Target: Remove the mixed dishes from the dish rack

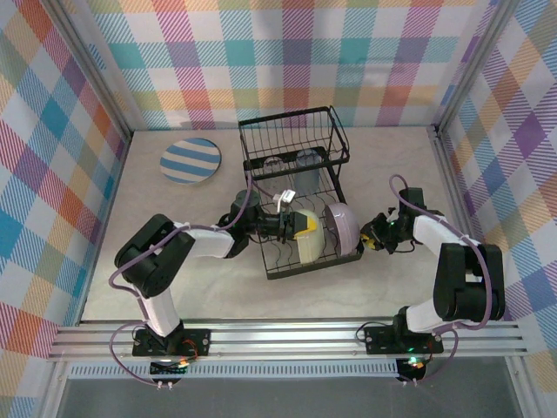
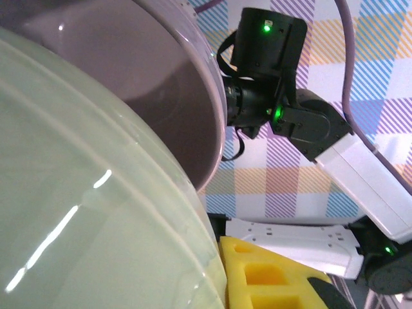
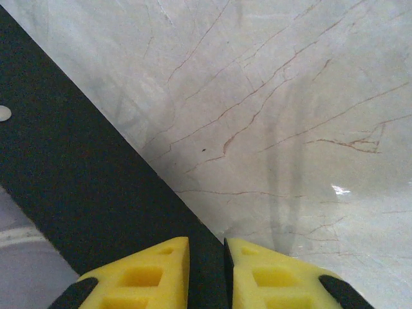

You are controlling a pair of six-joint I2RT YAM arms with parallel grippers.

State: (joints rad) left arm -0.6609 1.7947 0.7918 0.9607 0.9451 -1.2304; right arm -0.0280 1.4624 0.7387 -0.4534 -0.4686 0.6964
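— How many dishes does the dish rack (image 1: 300, 205) hold?
— Two bowls stand on edge in its slots: one pale green bowl (image 1: 312, 237) and one lavender bowl (image 1: 342, 228) just beside it. Two tumblers stand behind them. One striped plate (image 1: 191, 160) lies flat on the worktop (image 1: 392, 174), well apart.
— And the arms?
— The left jaws sit inside the rack, one yellow finger (image 2: 264, 273) against the green bowl's rim; they hold the bowl. The right jaws, beside the rack's right edge, are nearly closed, with only a slit between.

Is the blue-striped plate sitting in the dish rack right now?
No, the blue-striped plate lies flat on the table, apart from the dish rack, off its far-left side.
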